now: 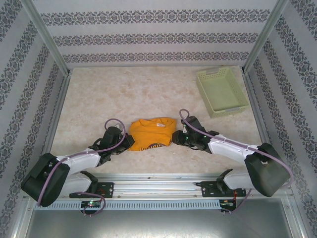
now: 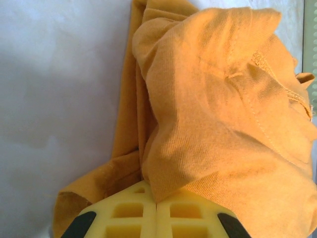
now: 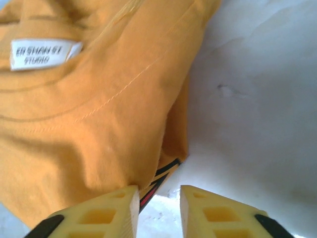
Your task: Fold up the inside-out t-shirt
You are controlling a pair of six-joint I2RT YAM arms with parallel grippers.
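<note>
Table (image 1: 148,94): pale marbled top, closed in by patterned walls (image 1: 148,37) on the left, far and right sides.

Left arm (image 1: 84,161): reaches from the near left corner toward the middle of the table. Right arm (image 1: 233,148): reaches from the near right corner toward the same spot.

Basket (image 1: 221,91): light green, at the far right of the table, well apart from the arms and the cloth.

T-shirt (image 1: 151,133): orange-yellow, bunched in a loose, creased heap at the near middle of the table, between the two grippers. Stitched seams lie outward in both wrist views.

Left gripper (image 2: 156,201): at the heap's left edge. Its yellow fingers (image 2: 124,215) are pressed fully together, and the cloth's edge runs in at their tips, pinched there as far as the left wrist view shows.

Right gripper (image 3: 158,191): at the heap's right edge. Its fingers (image 3: 106,213) stand a narrow gap apart with bare table showing between them. The shirt's edge lies just beside the left finger, and nothing is clamped.

Dark print (image 1: 151,146): partly visible along the heap's near edge. A dark and red strip of it (image 3: 163,176) shows under the cloth by the right gripper.

Label (image 3: 42,53): small white tag at the neckline, on the heap's far right part.
</note>
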